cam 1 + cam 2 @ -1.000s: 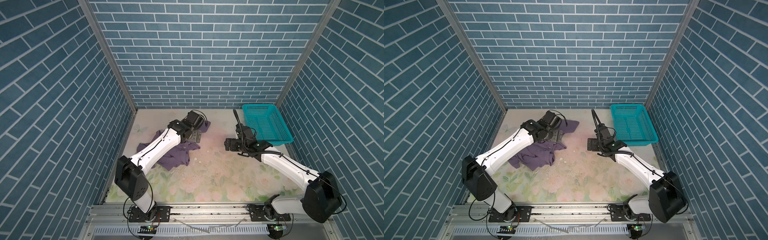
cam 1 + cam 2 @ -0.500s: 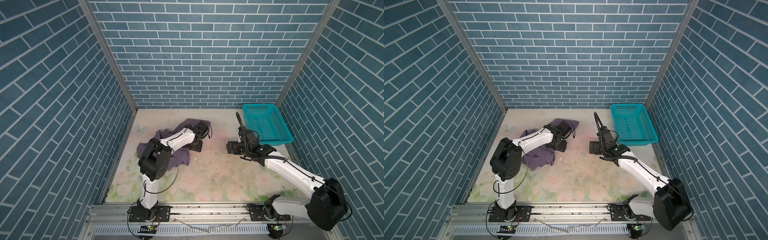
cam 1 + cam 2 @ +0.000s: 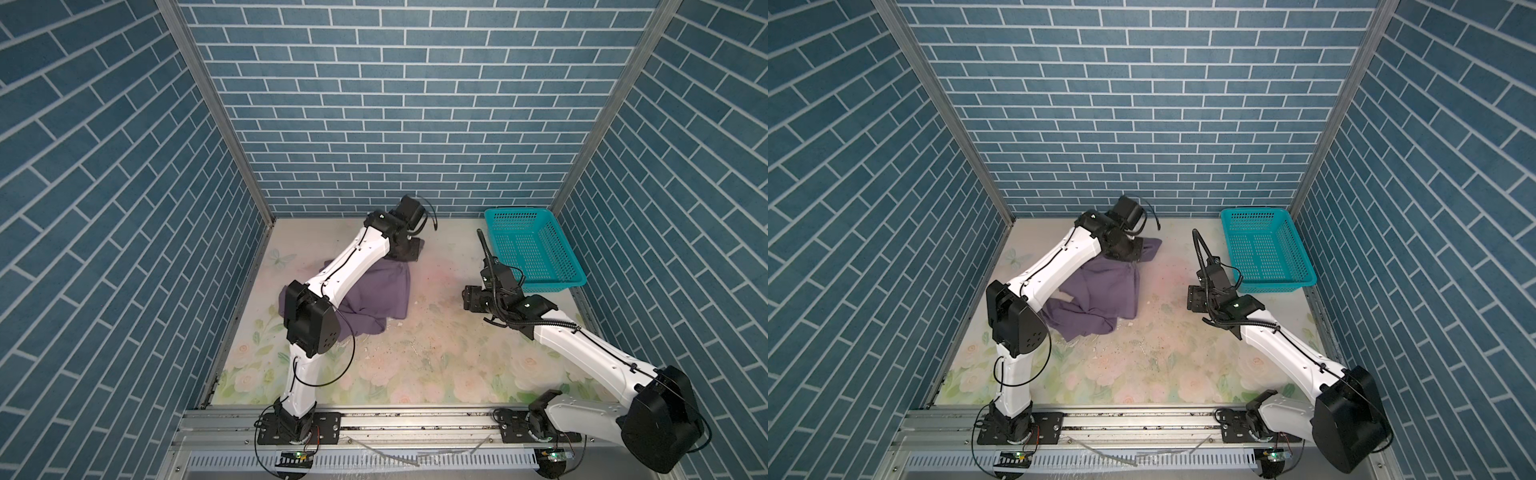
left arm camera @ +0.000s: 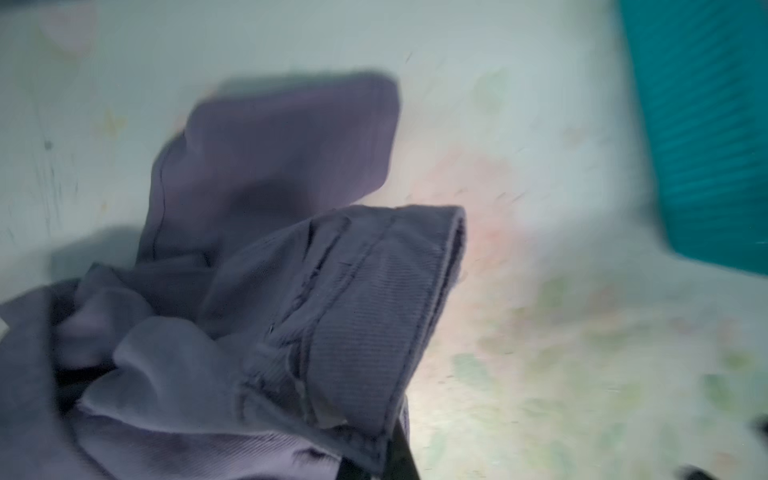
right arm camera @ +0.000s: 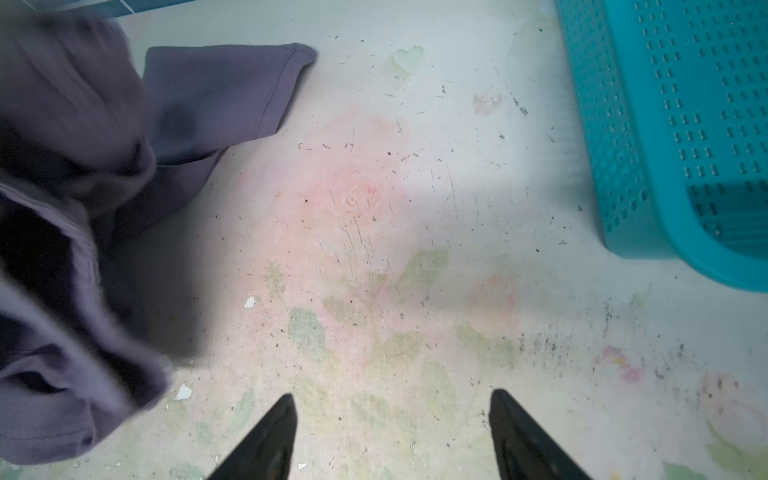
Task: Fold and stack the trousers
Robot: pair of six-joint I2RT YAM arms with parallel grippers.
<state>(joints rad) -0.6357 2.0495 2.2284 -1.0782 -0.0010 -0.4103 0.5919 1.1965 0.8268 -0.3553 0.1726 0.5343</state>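
The dusty-purple trousers lie crumpled at the left back of the floral table, partly under my left arm. My left gripper is shut on the trousers at their waistband, and cloth drapes down from it. In the left wrist view the seamed waistband fills the space in front of the gripper and hides most of the fingers. My right gripper stands open and empty over bare table, right of the trousers.
A teal mesh basket stands empty at the back right, just behind my right arm. The floral table carries small white scraps and dark specks. Brick-patterned walls close in three sides.
My left gripper has shut on the trousers and drawn their waistband back. The right gripper's jaws have narrowed a little; that arm has hardly moved.
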